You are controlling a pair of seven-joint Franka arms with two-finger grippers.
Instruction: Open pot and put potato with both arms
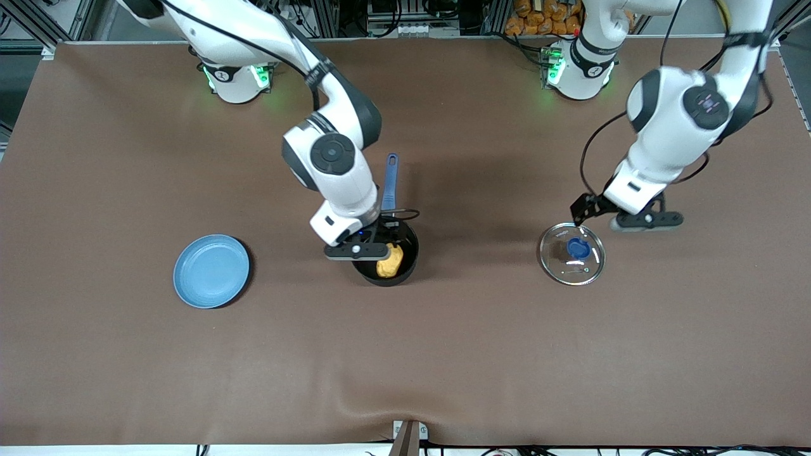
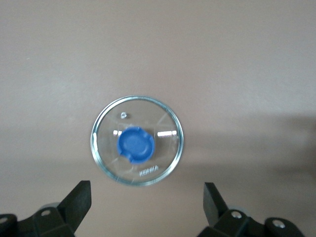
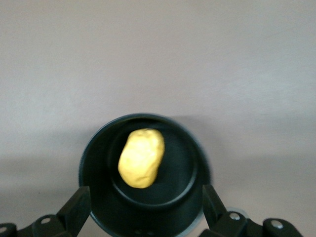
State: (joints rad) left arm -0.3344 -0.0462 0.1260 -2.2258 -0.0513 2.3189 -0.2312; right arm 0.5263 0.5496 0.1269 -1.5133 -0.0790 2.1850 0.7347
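The black pot [image 1: 408, 253] stands mid-table without its lid, its blue handle [image 1: 391, 180] pointing toward the robots' bases. The yellow-orange potato [image 1: 389, 261] lies inside it, free of any finger. My right gripper [image 1: 364, 246] hangs open well above the pot's mouth. In the right wrist view the pot [image 3: 96, 173] holds the potato [image 3: 141, 158] and the right gripper [image 3: 145, 197] shows its fingers spread wide. The glass lid [image 1: 572, 253] with its blue knob lies flat on the table toward the left arm's end. My left gripper [image 1: 616, 216] is open and empty above the table beside the lid [image 2: 137, 146]; the left wrist view shows the gripper [image 2: 146, 192] spread wide.
A flat light-blue plate [image 1: 211, 271] lies on the table toward the right arm's end, well apart from the pot. The brown table cover has a fold near the front edge [image 1: 405, 415].
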